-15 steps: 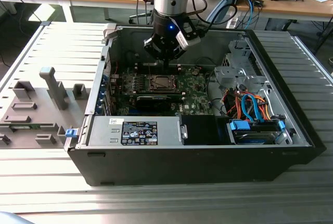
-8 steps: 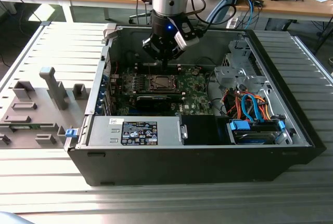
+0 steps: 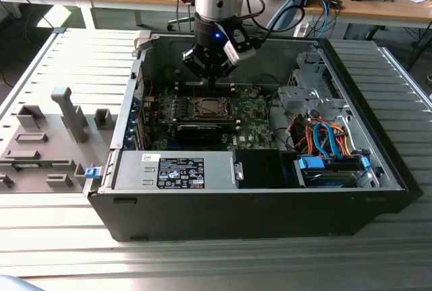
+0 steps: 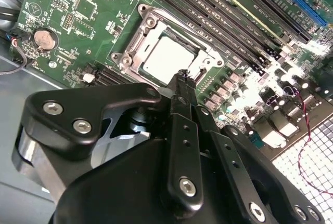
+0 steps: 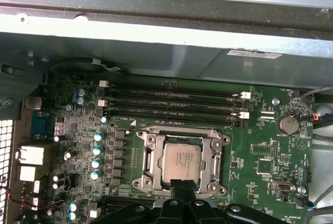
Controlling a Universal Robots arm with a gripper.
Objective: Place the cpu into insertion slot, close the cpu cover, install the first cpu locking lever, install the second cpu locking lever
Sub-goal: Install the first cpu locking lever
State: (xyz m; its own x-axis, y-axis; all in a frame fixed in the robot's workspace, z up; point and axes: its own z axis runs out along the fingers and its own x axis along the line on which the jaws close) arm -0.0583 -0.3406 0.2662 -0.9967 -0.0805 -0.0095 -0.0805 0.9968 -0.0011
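Note:
The cpu (image 5: 180, 161), a small silver-grey square, lies in the insertion slot (image 5: 225, 140) on the green board. The cpu cover (image 5: 154, 157), a silvery frame, lies flat around it, and the chip's top shows through its window. In the second wrist view the cpu (image 4: 165, 57) sits just beyond the tip of my gripper (image 4: 181, 76), whose black fingers are pressed together with nothing between them. My gripper (image 5: 180, 185) reaches the socket's near edge. In the exterior view my gripper (image 3: 210, 78) hangs inside the open case, just above the cpu (image 3: 206, 107).
Long memory slots (image 5: 171, 102) run beside the socket, with the case wall (image 5: 156, 31) beyond them. A black expansion card (image 3: 206, 129) lies near the socket. Drive cage and cables (image 3: 324, 136) fill the exterior view's right. A grey fixture (image 3: 47, 136) stands outside the case.

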